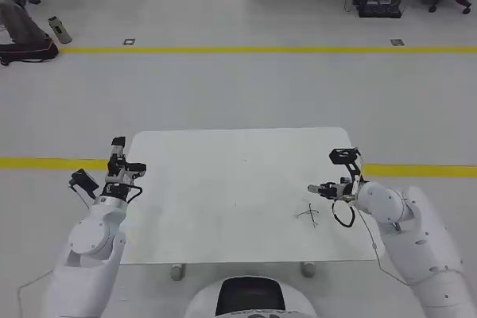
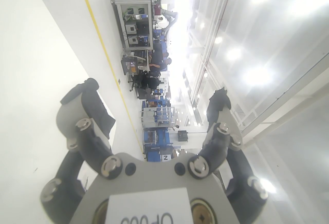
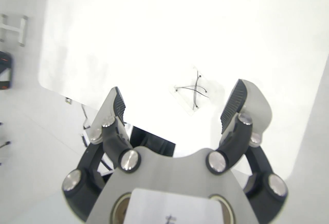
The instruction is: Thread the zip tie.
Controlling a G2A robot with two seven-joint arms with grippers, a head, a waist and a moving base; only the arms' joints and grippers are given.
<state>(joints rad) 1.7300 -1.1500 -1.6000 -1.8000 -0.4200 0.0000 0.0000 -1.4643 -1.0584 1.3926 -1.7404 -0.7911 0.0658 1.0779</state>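
Thin dark plastic zip ties [image 3: 195, 88], crossed flat on the white desk [image 1: 222, 183], look light, springy and slippery; best pinched near a head. Right claw [image 3: 177, 96] and left claw [image 2: 154, 87] gape wide, empty.

A white table [image 1: 222, 183] stands on pale floor [image 1: 246, 87] crossed by yellow lines [image 1: 262, 50].

1. Table [image 1: 222, 199]: white top, smooth, matt.
2. Zip ties [image 3: 195, 90], at the table's 4 o'clock: thin black plastic, lying on what looks like clear film [image 3: 185, 105].
3. Right gripper [image 3: 178, 87]: brushed metal plates, black ribbed pads [image 3: 119, 104].
4. Left gripper [image 2: 155, 86]: grey metal plates, shiny screw heads.
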